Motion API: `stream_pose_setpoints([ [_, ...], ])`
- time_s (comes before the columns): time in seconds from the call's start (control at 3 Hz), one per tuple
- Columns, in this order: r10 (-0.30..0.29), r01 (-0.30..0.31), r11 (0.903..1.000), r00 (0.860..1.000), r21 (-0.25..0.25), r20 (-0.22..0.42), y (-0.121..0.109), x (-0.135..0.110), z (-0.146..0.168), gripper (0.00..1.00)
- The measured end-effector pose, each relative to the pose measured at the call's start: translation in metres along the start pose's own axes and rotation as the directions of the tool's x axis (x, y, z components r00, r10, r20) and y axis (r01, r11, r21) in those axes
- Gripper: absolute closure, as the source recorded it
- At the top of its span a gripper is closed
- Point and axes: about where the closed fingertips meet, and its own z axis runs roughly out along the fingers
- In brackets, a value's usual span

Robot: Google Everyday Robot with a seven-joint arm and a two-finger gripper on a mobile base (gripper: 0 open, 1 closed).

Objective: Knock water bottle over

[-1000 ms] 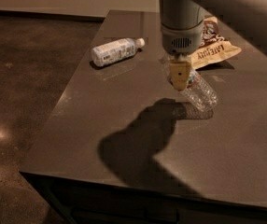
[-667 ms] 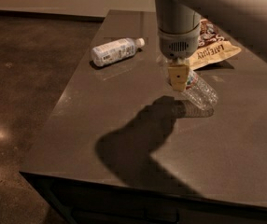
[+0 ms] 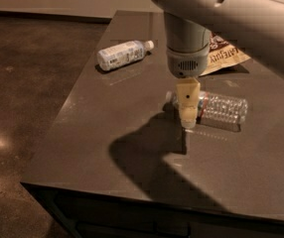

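Observation:
The water bottle (image 3: 222, 111), clear ribbed plastic with a narrow coloured label band, lies on its side on the dark table (image 3: 107, 133), right of centre. Its cap end points left and is partly hidden behind my gripper. My gripper (image 3: 187, 119) hangs straight down from the grey wrist, its cream tip low over the table and right in front of the bottle's neck end. It holds nothing that I can see. The arm's shadow falls on the table in front of it.
A bottle with a large white label (image 3: 122, 55) lies on its side at the table's back left. A snack bag (image 3: 227, 56) lies at the back right, partly behind the arm. The table's left and front edges drop to a dark floor.
My gripper has come lower and nearer the table's front. The water bottle, held at a slant before, now lies crosswise and a little further forward.

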Motion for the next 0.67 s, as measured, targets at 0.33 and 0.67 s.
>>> stream_pose_setpoints([
  [0.33,0.015,-0.014,0.9991,1.000,-0.041,0.021,0.0085,0.0049,0.0111,0.00],
  [0.67,0.015,-0.015,0.9997,0.999,-0.017,0.041,0.0026,-0.0002,0.0115,0.00],
])
